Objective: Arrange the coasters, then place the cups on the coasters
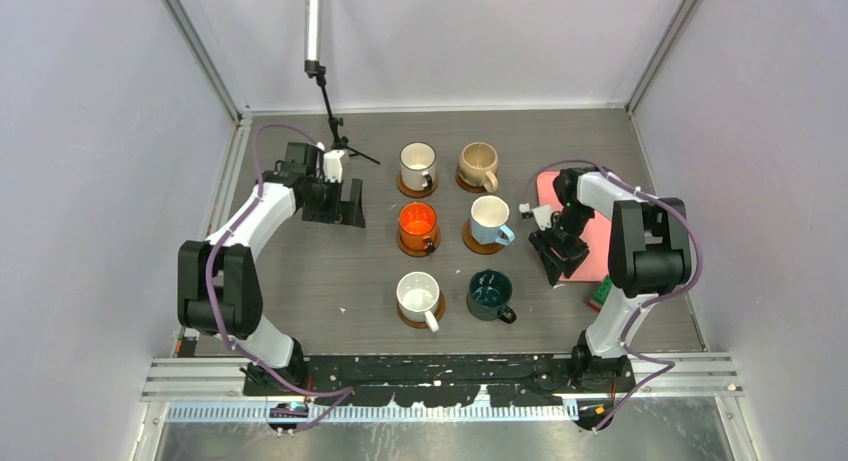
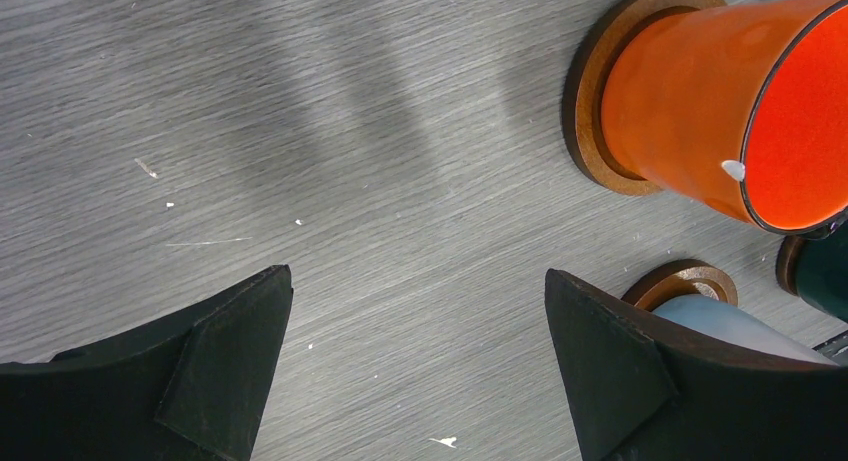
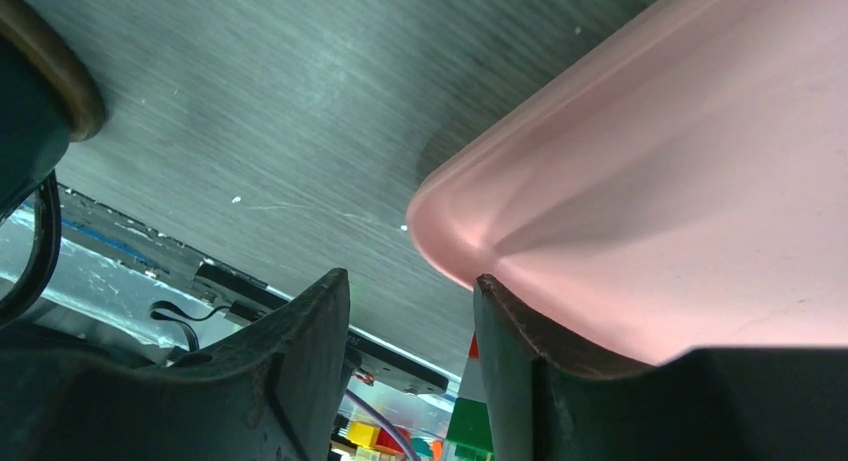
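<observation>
Left hand spread wide above grey woodgrain table; lilac walls.

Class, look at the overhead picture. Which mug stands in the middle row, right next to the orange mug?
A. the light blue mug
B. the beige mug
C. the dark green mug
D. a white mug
A: in the overhead view the light blue mug shares the middle row with the orange mug, standing just to its right.
</observation>
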### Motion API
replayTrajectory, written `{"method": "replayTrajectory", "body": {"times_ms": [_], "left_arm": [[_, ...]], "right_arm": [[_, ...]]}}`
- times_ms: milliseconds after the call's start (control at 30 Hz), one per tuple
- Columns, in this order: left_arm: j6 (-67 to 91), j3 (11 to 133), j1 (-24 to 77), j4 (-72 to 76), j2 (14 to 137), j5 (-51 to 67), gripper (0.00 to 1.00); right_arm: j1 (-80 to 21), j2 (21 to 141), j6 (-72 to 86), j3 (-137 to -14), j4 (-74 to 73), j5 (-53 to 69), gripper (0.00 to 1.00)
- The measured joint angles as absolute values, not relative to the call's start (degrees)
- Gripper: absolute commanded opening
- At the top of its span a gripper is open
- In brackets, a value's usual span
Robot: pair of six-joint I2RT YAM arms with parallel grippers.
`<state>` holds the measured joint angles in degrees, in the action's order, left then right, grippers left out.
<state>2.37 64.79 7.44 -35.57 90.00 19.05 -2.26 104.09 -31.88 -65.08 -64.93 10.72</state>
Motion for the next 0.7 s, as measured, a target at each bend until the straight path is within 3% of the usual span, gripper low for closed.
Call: {"method": "replayTrajectory", "body": {"times_ms": [200, 400, 500, 700], "left_arm": [[2.33, 64.82, 7.44, -35.75, 90.00, 19.07, 1.00], [-0.34, 67.81, 7.44, -39.83, 90.24, 19.03, 1.00], [-2.33, 71.11, 7.44, -42.22, 90.26, 19.03, 1.00], [-5.21, 80.88, 7.09, -48.73, 90.78, 18.92, 1.00]], "right_arm": [[-1.98, 101.91, -31.79, -65.93, -66.57, 12.08, 0.62], [0.47, 99.94, -30.46, -74.26, -67.29, 15.22, 0.70], [2.31, 98.08, -29.30, -79.90, -67.24, 16.93, 0.81], [5.34, 96.40, -24.51, -89.84, -65.01, 19.79, 0.83]]}}
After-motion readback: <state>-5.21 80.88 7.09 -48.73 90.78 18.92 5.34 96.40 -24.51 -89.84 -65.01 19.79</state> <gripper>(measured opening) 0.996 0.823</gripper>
